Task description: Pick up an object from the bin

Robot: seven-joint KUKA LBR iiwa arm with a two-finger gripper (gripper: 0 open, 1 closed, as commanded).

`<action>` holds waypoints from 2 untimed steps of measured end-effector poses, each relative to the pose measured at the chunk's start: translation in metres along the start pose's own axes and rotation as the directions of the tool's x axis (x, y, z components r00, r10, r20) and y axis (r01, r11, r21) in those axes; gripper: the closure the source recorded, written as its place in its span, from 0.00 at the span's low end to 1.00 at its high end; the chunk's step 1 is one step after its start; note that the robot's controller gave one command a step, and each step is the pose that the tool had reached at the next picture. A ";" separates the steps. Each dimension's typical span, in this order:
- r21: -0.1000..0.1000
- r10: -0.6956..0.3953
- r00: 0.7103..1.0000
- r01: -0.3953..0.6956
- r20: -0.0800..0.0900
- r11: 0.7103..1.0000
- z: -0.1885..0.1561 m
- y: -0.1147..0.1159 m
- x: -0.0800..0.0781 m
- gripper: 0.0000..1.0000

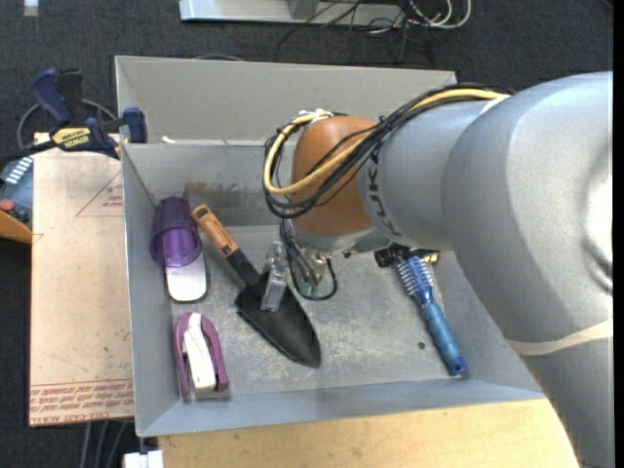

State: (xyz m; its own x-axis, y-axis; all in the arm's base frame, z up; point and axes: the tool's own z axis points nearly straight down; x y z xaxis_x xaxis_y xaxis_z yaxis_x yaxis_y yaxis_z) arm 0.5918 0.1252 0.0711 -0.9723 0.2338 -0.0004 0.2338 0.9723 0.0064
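Grey bin (pixel 370 354); arm (pixel 526 222) low over orange-handled black trowel (pixel 290 331).

The arm (pixel 517 213) is looking like one fat, smooth silver-grey tube, with dark lettering (pixel 374 191) running down it near the wrist and a thin pale seam (pixel 570 337) curving across it further back. An orange dome cover (pixel 327 178) is capping the wrist end. Yellow and black cables (pixel 283 159) are looping around that cover in a bundle. Underneath, the gripper (pixel 277 283) is showing up as small bare-metal bits with thin wires (pixel 317 283) curling beside it.
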 end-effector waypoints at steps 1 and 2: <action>0.000 0.000 1.000 0.000 0.000 1.000 0.000 0.000 0.000 1.00; 0.000 0.000 1.000 0.000 0.000 1.000 0.000 0.000 0.000 1.00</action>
State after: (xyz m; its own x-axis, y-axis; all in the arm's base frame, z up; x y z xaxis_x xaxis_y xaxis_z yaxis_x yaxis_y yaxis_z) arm 0.5918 0.1252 0.0711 -0.9722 0.2340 -0.0005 0.2340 0.9722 0.0066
